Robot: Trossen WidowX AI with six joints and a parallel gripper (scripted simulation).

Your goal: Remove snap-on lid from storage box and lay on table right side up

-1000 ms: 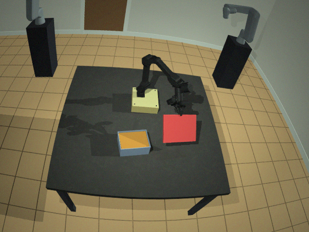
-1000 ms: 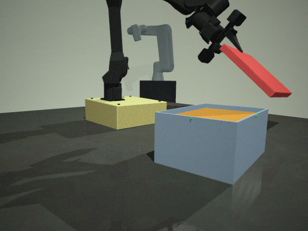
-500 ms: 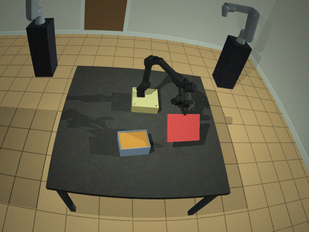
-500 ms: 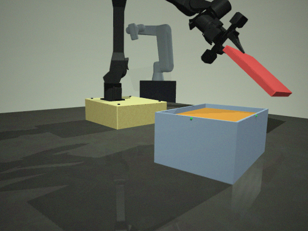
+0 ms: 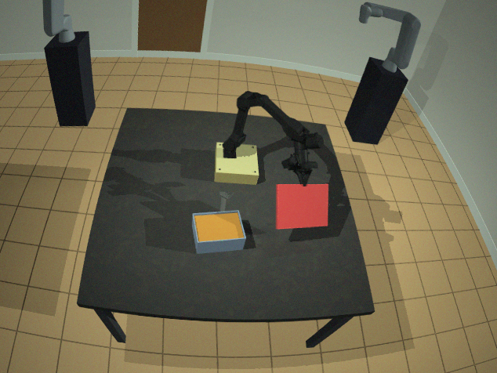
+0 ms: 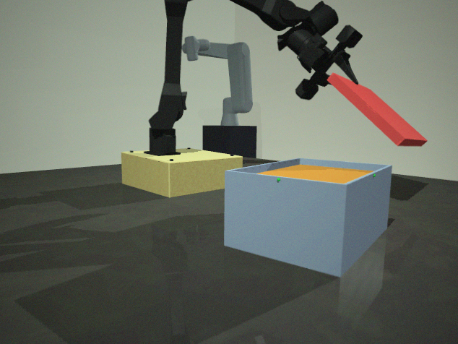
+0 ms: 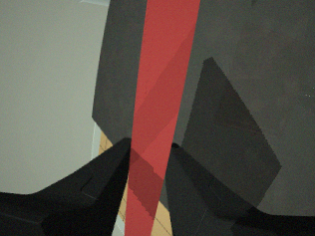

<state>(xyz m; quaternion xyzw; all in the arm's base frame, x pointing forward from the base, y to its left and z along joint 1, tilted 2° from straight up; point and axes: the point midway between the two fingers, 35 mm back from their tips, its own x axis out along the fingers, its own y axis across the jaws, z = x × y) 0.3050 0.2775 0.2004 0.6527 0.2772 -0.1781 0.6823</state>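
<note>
Pinching 1 red lid (image 5: 302,206) (image 6: 378,110) (image 7: 161,89) by its edge, the 2 fingers of the gripper (image 5: 305,182) (image 6: 344,78) (image 7: 149,148) hold it above the table (image 5: 224,280) (image 6: 147,295) (image 7: 294,74). The lid is a smooth, flat rectangular slab—tilted, its far end lower. In the top view, 1 open storage box (image 5: 220,246) (image 6: 284,218) stands at 6 o'clock on the tabletop; the lid is at its 2 o'clock, apart from it. The box is rectangular, matt blue-grey, with an orange surface (image 5: 219,226) (image 6: 318,173) inside the rim and 2 small green dots visible on its outer walls. The black arm rises from 1 pale-yellow, fine-grained block (image 5: 237,165) (image 6: 199,173)—4 dark dots at its top corners—at 12 o'clock from the box. Beyond the table stand 2 dark pedestals, at 10 and 2 o'clock, each bearing 1 grey arm.
</note>
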